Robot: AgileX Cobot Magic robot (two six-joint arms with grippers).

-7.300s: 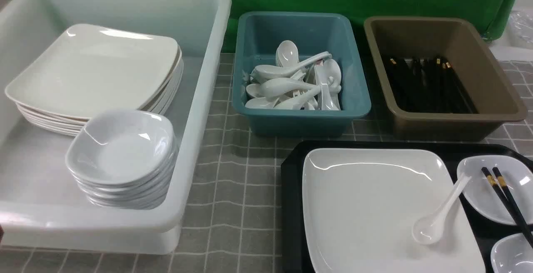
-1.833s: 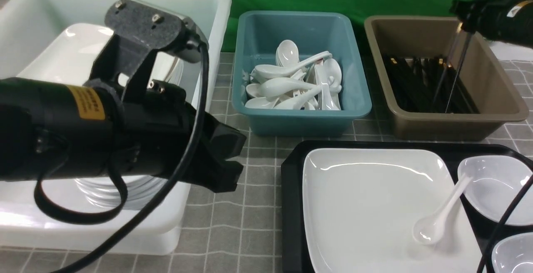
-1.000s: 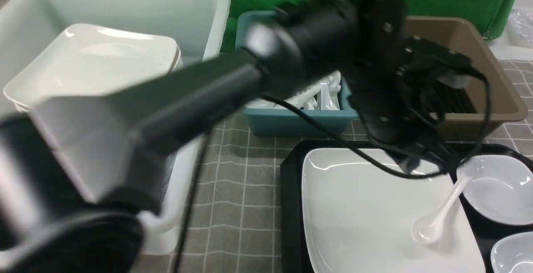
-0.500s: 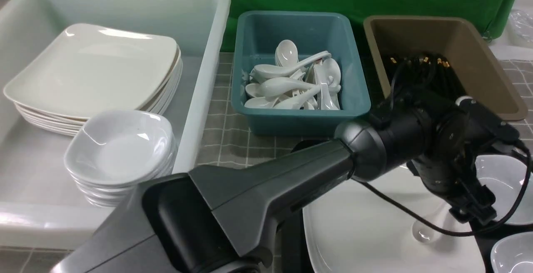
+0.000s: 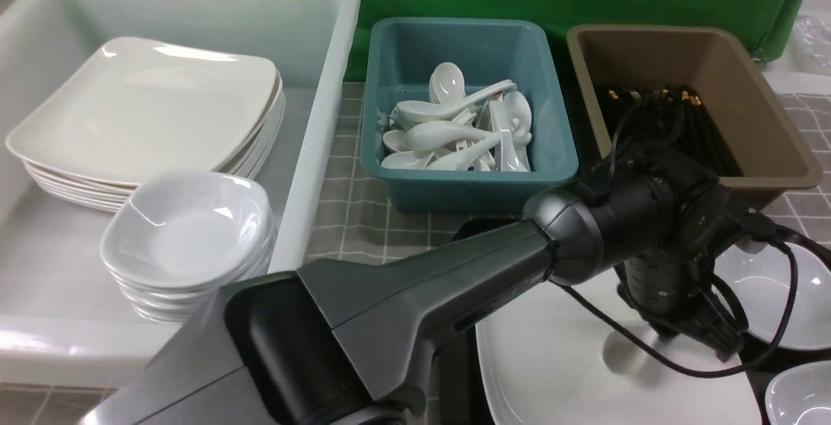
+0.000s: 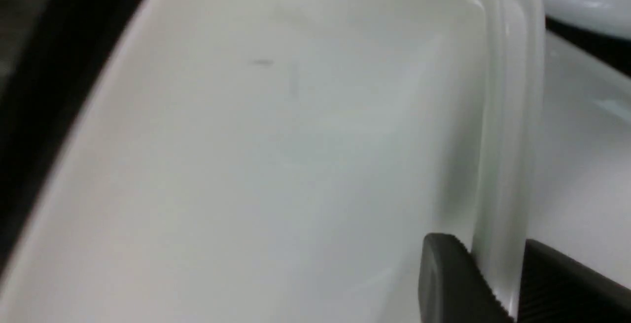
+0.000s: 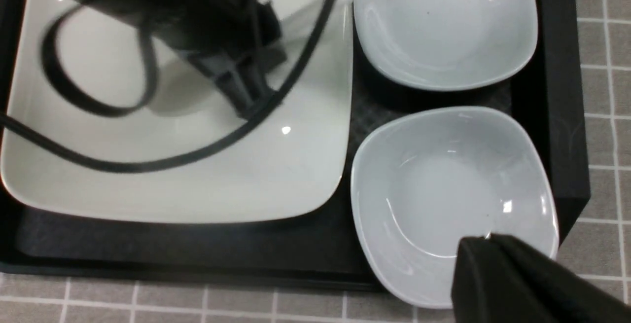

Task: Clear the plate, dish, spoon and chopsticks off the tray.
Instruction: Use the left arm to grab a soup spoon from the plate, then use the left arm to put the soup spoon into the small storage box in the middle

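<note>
My left arm reaches across to the white square plate point(image 5: 552, 360) on the black tray point(image 7: 562, 91). In the left wrist view my left gripper point(image 6: 485, 244) is shut on the grooved handle of the white spoon point(image 6: 508, 116) just above the plate point(image 6: 246, 165). In the front view the left gripper point(image 5: 707, 337) hides part of the spoon. Two small white dishes point(image 7: 443, 27) point(image 7: 448, 195) sit on the tray beside the plate point(image 7: 197, 180). My right gripper point(image 7: 485, 236) hangs shut and empty over the nearer dish. Black chopsticks point(image 5: 675, 120) lie in the brown bin.
A big white tub point(image 5: 311, 152) at the left holds a stack of square plates point(image 5: 149, 107) and a stack of small dishes point(image 5: 188, 230). A teal bin point(image 5: 467, 178) holds several spoons. The brown bin point(image 5: 766, 133) stands at the back right. The left arm's cable point(image 5: 649, 353) loops over the plate.
The left arm has swung in over the tray and dropped to the plate. Its jaws opened wide, then closed round the spoon's handle. The spoon's bowl still shows in the front view.
</note>
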